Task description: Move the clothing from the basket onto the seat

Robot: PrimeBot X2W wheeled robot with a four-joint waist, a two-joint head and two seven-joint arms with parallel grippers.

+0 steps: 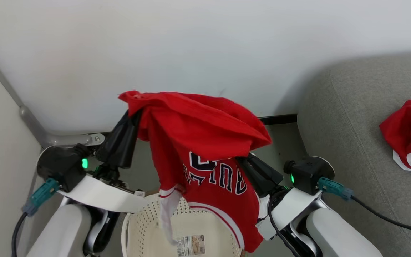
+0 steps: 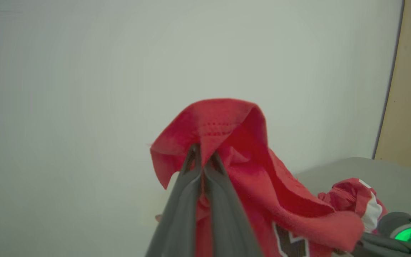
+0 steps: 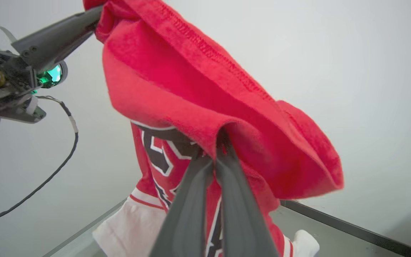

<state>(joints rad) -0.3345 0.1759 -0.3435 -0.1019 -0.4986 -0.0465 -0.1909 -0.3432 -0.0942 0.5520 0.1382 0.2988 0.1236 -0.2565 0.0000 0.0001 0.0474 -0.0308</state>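
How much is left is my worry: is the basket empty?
Empty where visible: the basket shows bare perforated wall and labelled floor. The red jersey hangs over it, hiding its right part.

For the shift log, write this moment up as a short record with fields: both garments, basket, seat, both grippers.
held garment: red thin-fabric jersey with dark numerals outlined in white, held up over the basket between both grippers
left gripper: shut on the jersey's upper edge
right gripper: shut on a fold of the jersey
basket: cream perforated plastic laundry basket, label showing on its floor
seat: grey fabric sofa cushion, on the robot's right
on seat: crumpled red garment with white trim
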